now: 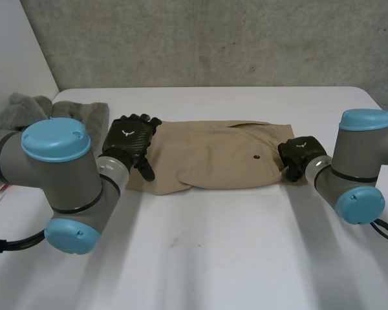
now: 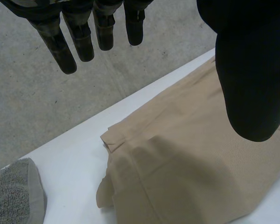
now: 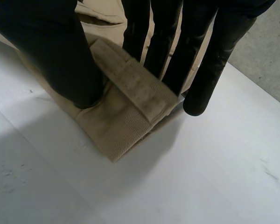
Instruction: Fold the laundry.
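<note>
While the white table (image 1: 200, 258) spreads under both arms, 1 tan garment (image 1: 213, 158) lies flat across its far middle. Grey towel (image 1: 32, 106) is heaped at the far left, apart from it. Left hand (image 1: 129, 139) is over the garment's left end, fingers straight and spread wide, holding nothing. Right hand (image 1: 297, 155) pinches the right end's band between thumb and fingers. 1 dark dot (image 1: 255, 155) sits near that end.

Grey fuzzy cloth (image 1: 27, 106) partly behind left arm (image 1: 52, 169), end of tan folded garment (image 1: 210, 155) under right robot hand (image 1: 299, 154), dark speck (image 1: 255, 156) unidentifiable.
</note>
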Robot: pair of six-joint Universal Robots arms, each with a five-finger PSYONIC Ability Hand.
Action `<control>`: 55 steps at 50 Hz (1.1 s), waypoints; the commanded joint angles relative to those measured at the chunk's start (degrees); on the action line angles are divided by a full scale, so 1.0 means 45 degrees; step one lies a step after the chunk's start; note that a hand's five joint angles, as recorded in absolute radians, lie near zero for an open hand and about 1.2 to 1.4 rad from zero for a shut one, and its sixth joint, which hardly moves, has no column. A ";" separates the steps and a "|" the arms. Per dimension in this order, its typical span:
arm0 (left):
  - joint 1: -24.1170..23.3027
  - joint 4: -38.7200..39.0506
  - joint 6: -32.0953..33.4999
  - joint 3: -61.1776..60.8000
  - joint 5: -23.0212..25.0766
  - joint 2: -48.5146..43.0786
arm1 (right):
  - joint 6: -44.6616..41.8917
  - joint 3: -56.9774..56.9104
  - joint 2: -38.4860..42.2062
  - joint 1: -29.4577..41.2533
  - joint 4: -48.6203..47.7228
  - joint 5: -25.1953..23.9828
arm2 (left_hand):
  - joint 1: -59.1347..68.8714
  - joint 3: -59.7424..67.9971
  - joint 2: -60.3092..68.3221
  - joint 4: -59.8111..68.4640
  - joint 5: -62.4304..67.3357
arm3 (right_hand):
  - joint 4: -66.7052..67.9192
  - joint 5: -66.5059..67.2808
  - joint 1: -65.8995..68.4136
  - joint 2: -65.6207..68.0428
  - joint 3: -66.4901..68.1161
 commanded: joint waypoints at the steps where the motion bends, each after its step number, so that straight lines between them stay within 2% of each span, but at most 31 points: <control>1: -0.0013 -0.0003 0.0001 -0.0005 -0.0019 0.0001 | 0.0003 0.0221 -0.0179 -0.0270 -0.0360 0.0112 | -0.0206 -0.0503 -0.0385 -0.0390 -0.0592 | 0.3733 0.4284 0.6941 0.3705 0.3804; 3: -0.0032 -0.0003 0.0001 -0.0025 -0.0019 0.0040 | -0.0016 0.0533 -0.0355 -0.0544 -0.0341 0.0152 | -0.0206 -0.0503 -0.0385 -0.0390 -0.0592 | 0.3733 0.4284 0.6941 0.3705 0.3804; 10: 0.0006 -0.0022 0.0001 -0.0453 0.0000 0.0703 | -0.0971 0.2252 -0.2756 -0.2164 -0.0204 -0.0063 | -0.0206 -0.0503 -0.0385 -0.0390 -0.0592 | 0.3733 0.4284 0.6941 0.3705 0.3804; 16: 0.0026 -0.0022 0.0001 -0.0883 0.0000 0.1231 | -0.3856 0.2879 -0.3383 -0.3531 -0.0262 0.0151 | -0.0206 -0.0503 -0.0385 -0.0390 -0.0592 | 0.3733 0.4284 0.6941 0.3705 0.3804; 19: 0.0084 -0.0003 0.0001 -0.1098 0.0000 0.1407 | -0.4740 0.2859 -0.3422 -0.3651 -0.0321 0.0132 | -0.0206 -0.0503 -0.0385 -0.0390 -0.0592 | 0.3733 0.4284 0.6941 0.3705 0.3804; 22: 0.0124 -0.0003 0.0001 -0.1196 0.0000 0.1524 | -0.5094 0.2626 -0.3773 -0.3028 -0.0360 0.0074 | -0.0206 -0.0503 -0.0385 -0.0390 -0.0592 | 0.3733 0.4284 0.6941 0.3705 0.3804; 26: 0.0124 -0.0003 0.0001 -0.1197 0.0000 0.1563 | -0.5133 0.2137 -0.4106 -0.1349 -0.0964 -0.0063 | -0.0206 -0.0503 -0.0385 -0.0390 -0.0592 | 0.3733 0.4284 0.6941 0.3705 0.3804; 27: 0.0124 -0.0003 0.0001 -0.1158 -0.0019 0.1563 | -0.5307 0.2117 -0.4125 -0.0592 -0.1527 -0.0257 | -0.0206 -0.0503 -0.0385 -0.0390 -0.0592 | 0.3733 0.4284 0.6941 0.3705 0.3804; 30: 0.0163 0.0036 0.0001 -0.1021 -0.0039 0.1563 | -0.5465 0.2156 -0.4086 0.0408 -0.2253 -0.0667 | -0.0206 -0.0503 -0.0385 -0.0390 -0.0592 | 0.3733 0.4284 0.6941 0.3705 0.3804; 35: 0.0221 0.0270 0.0001 -0.0709 -0.0058 0.1544 | -0.6711 0.2235 -0.3328 0.3042 -0.3036 -0.2344 | -0.0206 -0.0503 -0.0385 -0.0390 -0.0592 | 0.3733 0.4284 0.6941 0.3705 0.3804; 38: 0.0241 0.0349 0.0001 -0.0475 -0.0078 0.1525 | -0.7183 0.2176 -0.2761 0.3885 -0.2901 -0.2815 | -0.0206 -0.0503 -0.0385 -0.0390 -0.0592 | 0.3733 0.4284 0.6941 0.3705 0.3804; 41: 0.0202 0.0349 0.0020 -0.0045 -0.0097 0.1388 | -0.7165 0.2156 -0.2407 0.4162 -0.2491 -0.2817 | -0.0206 -0.0503 -0.0385 -0.0390 -0.0592 | 0.3413 0.3964 0.6621 0.3385 0.3484; 42: 0.0163 0.0330 0.0040 0.0111 -0.0117 0.1368 | -0.7010 0.2176 -0.2291 0.4201 -0.2045 -0.2817 | -0.0206 -0.0503 -0.0385 -0.0390 -0.0592 | -0.3399 -0.2848 -0.0192 -0.3428 -0.3328; 44: 0.0124 0.0329 0.0040 0.0443 -0.0117 0.1290 | -0.6601 0.2195 -0.2328 0.4162 -0.1574 -0.2856 | -0.0206 -0.0503 -0.0385 -0.0390 -0.0592 | -1.1057 -1.0506 -0.7850 -1.1086 -1.0986; 48: -0.0013 0.0329 0.0020 0.1263 -0.0097 0.0705 | -0.3910 0.2000 -0.2562 0.4007 -0.1045 -0.2876 | -0.0206 -0.0503 -0.0385 -0.0390 -0.0592 | -1.1822 -1.1272 -0.8615 -1.1851 -1.1751; 49: -0.0071 0.0329 0.0020 0.1516 -0.0097 0.0549 | -0.2279 0.1903 -0.2911 0.3638 -0.1044 -0.2856 | -0.0206 -0.0503 -0.0385 -0.0390 -0.0592 | -1.1822 -1.1272 -0.8615 -1.1851 -1.1751; 52: -0.0480 0.0329 0.0020 0.2492 -0.0059 -0.0056 | 0.0539 0.1688 -0.3809 0.2856 -0.0967 -0.2778 | -0.0196 -0.0493 -0.0375 -0.0380 -0.0582 | -1.1822 -1.1272 -0.8615 -1.1851 -1.1751; 53: -0.0598 0.0310 0.0040 0.2766 -0.0020 -0.0251 | 0.2116 0.1591 -0.4335 0.2467 -0.0889 -0.2720 | -0.0196 -0.0493 -0.0375 -0.0380 -0.0582 | -1.1822 -1.1272 -0.8615 -1.1851 -1.1751; 55: -0.0949 0.0271 0.0059 0.3644 0.0020 -0.0953 | 0.3667 0.1493 -0.4573 0.2074 -0.0752 -0.2622 | -0.0121 -0.0418 -0.0300 -0.0305 -0.0507 | -1.1822 -1.1272 -0.8615 -1.1851 -1.1751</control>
